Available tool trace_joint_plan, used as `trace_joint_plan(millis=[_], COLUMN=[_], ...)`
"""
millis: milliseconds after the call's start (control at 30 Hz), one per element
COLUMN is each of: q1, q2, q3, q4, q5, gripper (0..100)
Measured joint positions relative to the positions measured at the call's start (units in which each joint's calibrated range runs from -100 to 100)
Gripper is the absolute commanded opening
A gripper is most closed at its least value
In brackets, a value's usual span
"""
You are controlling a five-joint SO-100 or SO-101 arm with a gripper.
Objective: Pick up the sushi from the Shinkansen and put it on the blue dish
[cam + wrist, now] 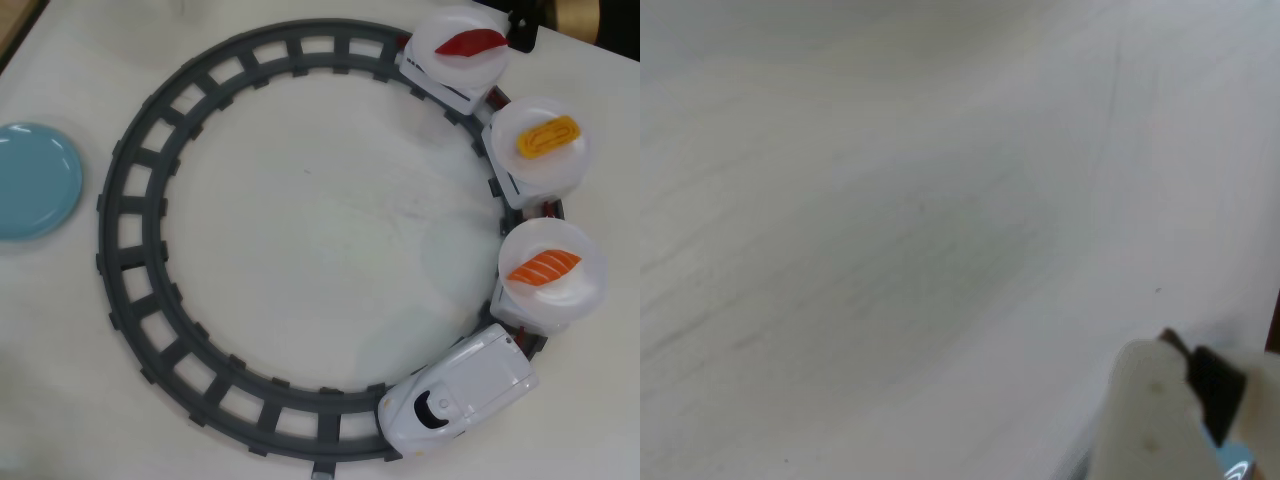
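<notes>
In the overhead view the white Shinkansen (458,394) sits on the track at the lower right, nose pointing lower left. It pulls three cars topped with round white plates. The orange striped sushi (543,268) lies on the plate just behind the engine. The blue dish (32,181) rests on the table at the far left edge, with nothing on it. My gripper (1185,385) shows only in the wrist view, as a blurred white part with a black piece at the bottom right, over bare white table. Its jaws are not readable.
The dark grey circular track (130,250) fills most of the table. A yellow egg piece (547,136) and a dark red piece (470,42) lie on the other two plates at the upper right. A dark object (522,30) stands at the top right edge.
</notes>
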Motion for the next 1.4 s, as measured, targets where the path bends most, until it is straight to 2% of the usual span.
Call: trace_joint_plan(millis=[633, 933, 1133, 1400], q1=[1.2, 25.3, 30.3, 45.7], q2=[0.0, 0.3, 1.9, 20.2], q3=[0.0, -8.8, -18.7, -33.9], q4=[0.0, 2.2, 7.5, 7.8], q5=[0.0, 0.1, 0.1, 0.1], gripper=[3, 3, 3, 3])
